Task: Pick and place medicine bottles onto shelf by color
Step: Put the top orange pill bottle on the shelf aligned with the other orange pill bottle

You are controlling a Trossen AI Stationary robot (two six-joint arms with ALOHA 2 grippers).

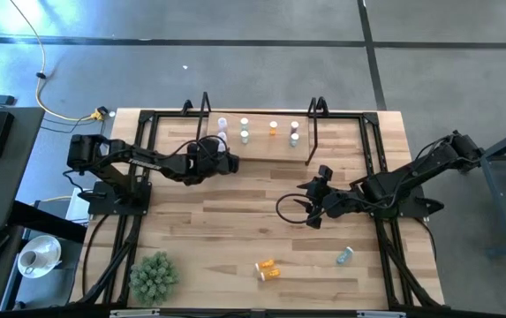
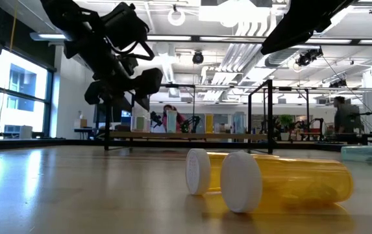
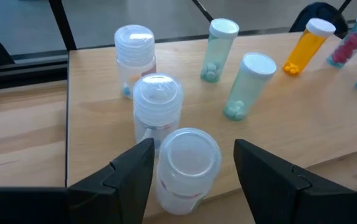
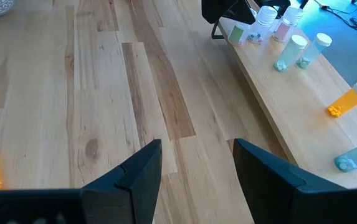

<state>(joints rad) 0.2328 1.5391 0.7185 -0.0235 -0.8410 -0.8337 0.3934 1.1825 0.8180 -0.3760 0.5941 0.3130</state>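
On the shelf: we count several medicine bottles standing on the shelf at the far side of the table — a clear cluster at its left end, two pale teal ones next, an orange one further right, and a pinkish one at the edge of the left wrist view.
Left gripper: our left gripper sits at the shelf's left end with its fingers parted on either side of a clear bottle; we see gaps at both sides, so we judge it let go and not clamped.
Right gripper: our right gripper hovers over bare table, right of centre, fingers spread and holding nothing.
Still on the table: two orange bottles lie on their sides near the front edge, touching each other, and one teal bottle lies to their right.
Not part of the job: the green plant ball at the near left.
Progress: we judge the task well past halfway, with three bottles left to shelve.
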